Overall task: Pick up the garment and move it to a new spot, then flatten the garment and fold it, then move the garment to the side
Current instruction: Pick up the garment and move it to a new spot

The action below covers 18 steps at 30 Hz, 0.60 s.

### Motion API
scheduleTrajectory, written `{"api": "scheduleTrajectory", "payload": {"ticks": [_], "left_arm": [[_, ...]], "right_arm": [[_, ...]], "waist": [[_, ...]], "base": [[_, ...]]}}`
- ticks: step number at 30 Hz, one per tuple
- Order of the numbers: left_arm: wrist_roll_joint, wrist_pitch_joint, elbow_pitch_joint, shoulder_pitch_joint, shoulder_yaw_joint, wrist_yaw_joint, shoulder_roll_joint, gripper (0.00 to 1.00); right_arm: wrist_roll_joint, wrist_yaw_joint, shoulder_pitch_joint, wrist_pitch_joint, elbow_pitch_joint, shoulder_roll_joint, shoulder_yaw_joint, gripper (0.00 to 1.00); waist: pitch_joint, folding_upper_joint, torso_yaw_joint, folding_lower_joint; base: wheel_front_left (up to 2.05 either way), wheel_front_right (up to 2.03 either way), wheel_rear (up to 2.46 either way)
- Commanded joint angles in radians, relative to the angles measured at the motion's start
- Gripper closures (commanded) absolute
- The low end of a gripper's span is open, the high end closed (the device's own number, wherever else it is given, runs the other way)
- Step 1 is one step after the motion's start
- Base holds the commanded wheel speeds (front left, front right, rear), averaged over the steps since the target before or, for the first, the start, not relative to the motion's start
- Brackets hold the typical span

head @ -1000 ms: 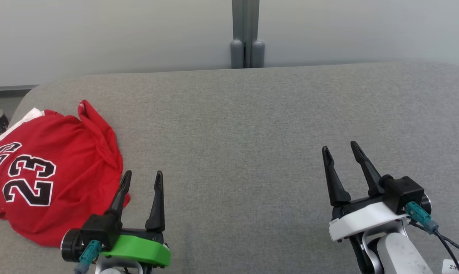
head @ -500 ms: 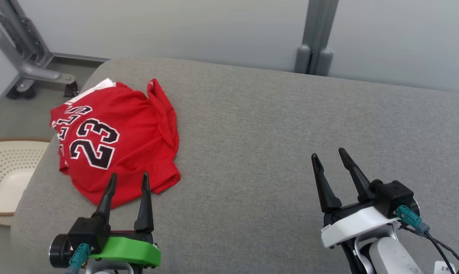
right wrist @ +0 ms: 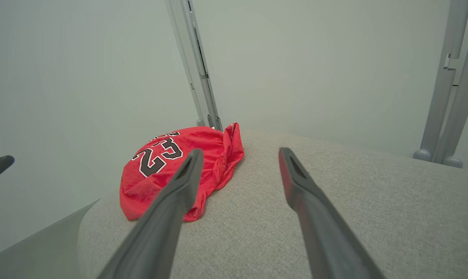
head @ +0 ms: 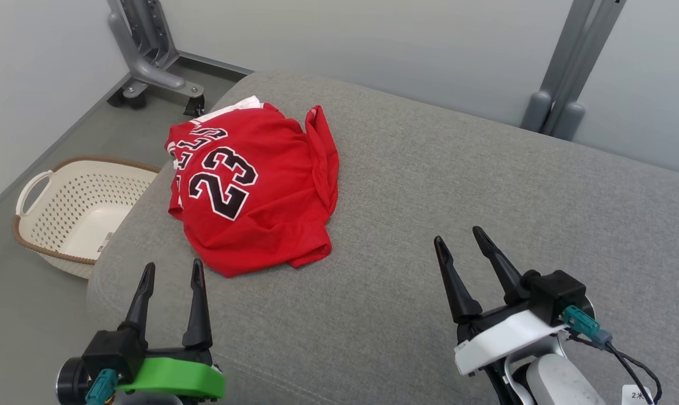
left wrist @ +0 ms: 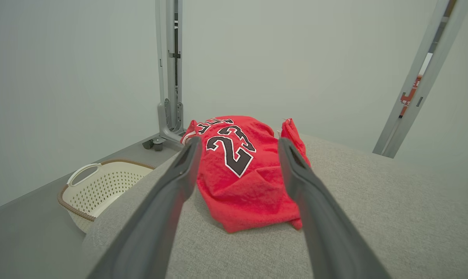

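The garment [head: 255, 188] is a red jersey with a black "23", lying crumpled at the left end of a grey padded surface [head: 457, 185]. The left wrist view looks straight at the garment [left wrist: 241, 174]; in the right wrist view the garment [right wrist: 168, 166] lies left of centre. My left gripper [head: 171, 271] hovers open near the surface's front left corner, short of the jersey's near hem and apart from it. Over the front right part, my right gripper [head: 459, 237] is open too, with bare fabric surface under it. Neither holds anything.
A cream perforated basket [head: 69, 205] stands on the floor left of the surface; the basket [left wrist: 98, 186] is also in the left wrist view. A grey wheeled stand [head: 148, 62] is behind it, a grey post [head: 570, 84] at the back right. Pale walls close the far side.
The head view has swung to the left, bringing the basket and the stand into sight and the jersey nearer the middle. Both grippers stay open; the jersey lies as before.
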Motion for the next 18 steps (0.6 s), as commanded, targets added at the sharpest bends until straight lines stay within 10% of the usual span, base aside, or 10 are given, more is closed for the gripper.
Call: {"api": "scheduleTrajectory", "payload": {"ticks": [1,18], "left_arm": [[0.003,0.0,-0.006,0.012,0.003,0.005,0.002,0.0],[0.024,0.0,0.01,-0.066,0.053,-0.027,0.002,0.0]], "right_arm": [[0.004,0.0,-0.013,-0.003,0.004,-0.004,0.002,0.0],[-0.043,0.0,-0.052,-0.003,-0.021,-0.005,-0.033,0.0]], "waist": [[0.008,0.0,0.013,0.0],[0.126,0.0,-0.037,0.0]], "base": [[0.0,0.0,0.0],[0.0,0.0,0.0]]}}
